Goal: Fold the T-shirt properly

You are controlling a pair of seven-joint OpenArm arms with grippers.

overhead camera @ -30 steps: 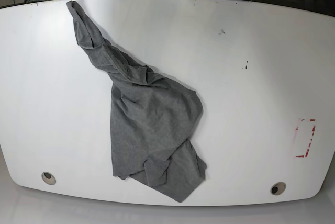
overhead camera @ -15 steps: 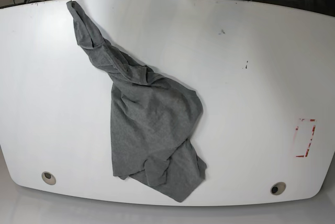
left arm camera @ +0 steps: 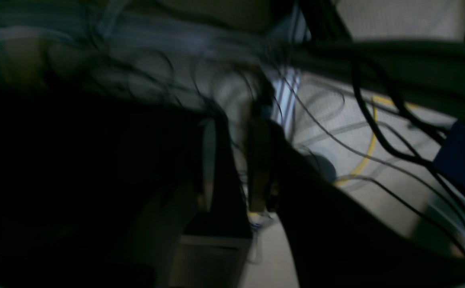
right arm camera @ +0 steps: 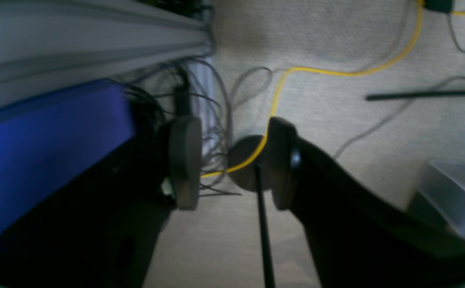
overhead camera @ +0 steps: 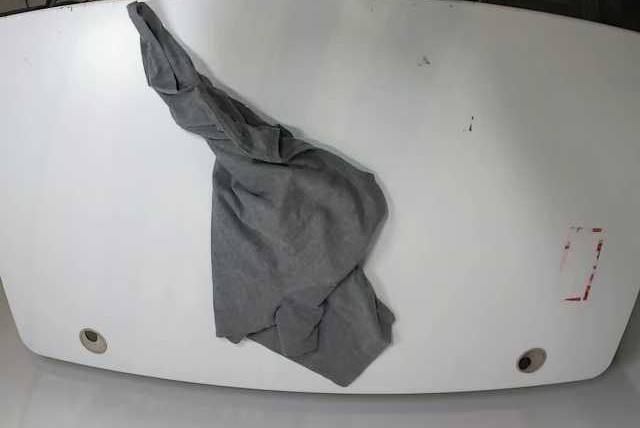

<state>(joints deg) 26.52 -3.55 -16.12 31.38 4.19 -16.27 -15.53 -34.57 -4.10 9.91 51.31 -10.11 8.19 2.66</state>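
Right gripper (right arm camera: 232, 162): two black fingers, each ending in a rounded grey-black pad (right arm camera: 184, 162). Left gripper (left arm camera: 234, 164): dark, blurred fingers, apparently of the same build.

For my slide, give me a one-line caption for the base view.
Crumpled grey T-shirt lies unfolded on the white table, one end twisted toward the far left corner; no gripper over the table.

The grey T-shirt (overhead camera: 290, 238) lies crumpled, unfolded, trailing to a twisted point.

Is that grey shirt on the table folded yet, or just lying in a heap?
Not folded. The T-shirt lies crumpled on the white table, one end twisted into a rope toward the far corner.
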